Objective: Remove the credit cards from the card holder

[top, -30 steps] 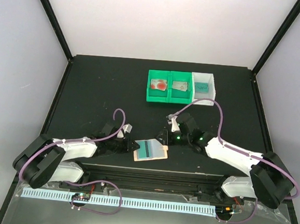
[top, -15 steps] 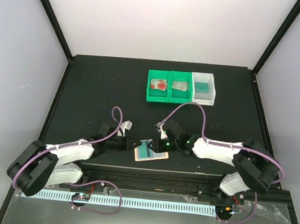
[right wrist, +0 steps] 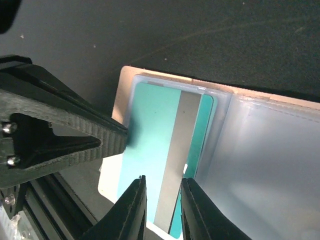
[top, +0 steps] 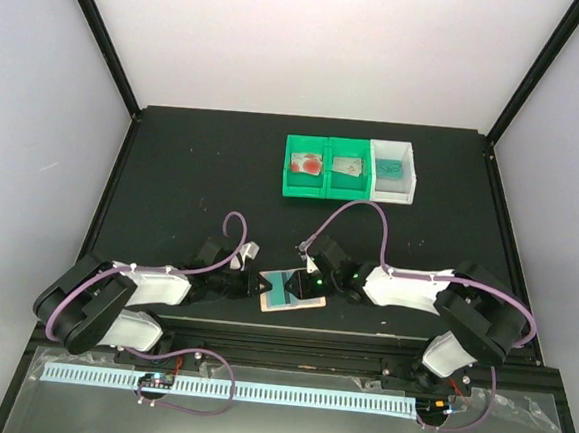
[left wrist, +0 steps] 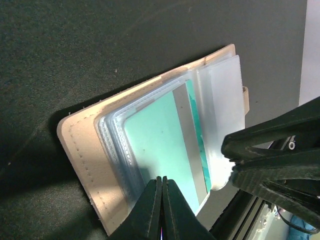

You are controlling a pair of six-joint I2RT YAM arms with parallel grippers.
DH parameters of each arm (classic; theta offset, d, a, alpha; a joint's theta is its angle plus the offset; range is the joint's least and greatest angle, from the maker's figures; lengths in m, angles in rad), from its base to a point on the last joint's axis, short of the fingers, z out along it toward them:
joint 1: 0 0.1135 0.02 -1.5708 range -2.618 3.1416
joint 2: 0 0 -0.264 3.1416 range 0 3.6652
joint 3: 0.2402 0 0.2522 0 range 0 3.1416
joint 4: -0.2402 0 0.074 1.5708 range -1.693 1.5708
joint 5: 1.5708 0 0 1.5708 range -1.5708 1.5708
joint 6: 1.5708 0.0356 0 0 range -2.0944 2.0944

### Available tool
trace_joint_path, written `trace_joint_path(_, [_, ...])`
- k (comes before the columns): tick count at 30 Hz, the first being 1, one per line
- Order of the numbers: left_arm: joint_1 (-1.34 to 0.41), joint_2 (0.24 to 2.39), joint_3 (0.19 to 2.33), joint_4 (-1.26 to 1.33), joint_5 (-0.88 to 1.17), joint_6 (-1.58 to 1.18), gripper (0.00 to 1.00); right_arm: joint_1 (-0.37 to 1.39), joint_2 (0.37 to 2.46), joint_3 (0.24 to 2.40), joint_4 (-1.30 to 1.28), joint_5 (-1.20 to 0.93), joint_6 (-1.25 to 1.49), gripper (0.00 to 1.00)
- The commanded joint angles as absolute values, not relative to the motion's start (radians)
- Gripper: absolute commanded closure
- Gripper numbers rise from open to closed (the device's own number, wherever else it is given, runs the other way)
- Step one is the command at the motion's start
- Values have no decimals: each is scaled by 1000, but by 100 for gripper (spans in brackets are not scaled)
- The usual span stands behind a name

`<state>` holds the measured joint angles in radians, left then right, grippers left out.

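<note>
Teal card (right wrist: 150, 140) (grey-striped) in open card holder (left wrist: 80, 150) — right gripper (right wrist: 162, 182) astride.

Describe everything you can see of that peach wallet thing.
The holder lies open and flat on the black table, between the two arms. Its peach cover looks like stitched leather, with a small tab; inside are clear plastic sleeves, the top one holding a teal card with a grey stripe. The shut left gripper touches a sleeve edge; the open right gripper is poised over the card.

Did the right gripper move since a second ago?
Yes. The right gripper moved left and down the view, away from the green bins, over the card holder.
</note>
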<state>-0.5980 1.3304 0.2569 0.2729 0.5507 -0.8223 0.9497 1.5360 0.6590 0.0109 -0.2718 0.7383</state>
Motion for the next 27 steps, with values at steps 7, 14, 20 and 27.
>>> trace_joint_path(7, [-610,1352,256,248,504,-785,98,957,1598,672,28,-239,752,79])
trace_joint_path(14, [-612,1348,248,241,489,-782,98,957,1609,661,40,-238,771,79])
trace_joint_path(20, [-613,1356,244,251,488,-784,98,957,1625,646,83,-267,786,79])
trace_joint_path(27, [-615,1355,242,251,484,-785,98,957,1637,634,123,-278,797,91])
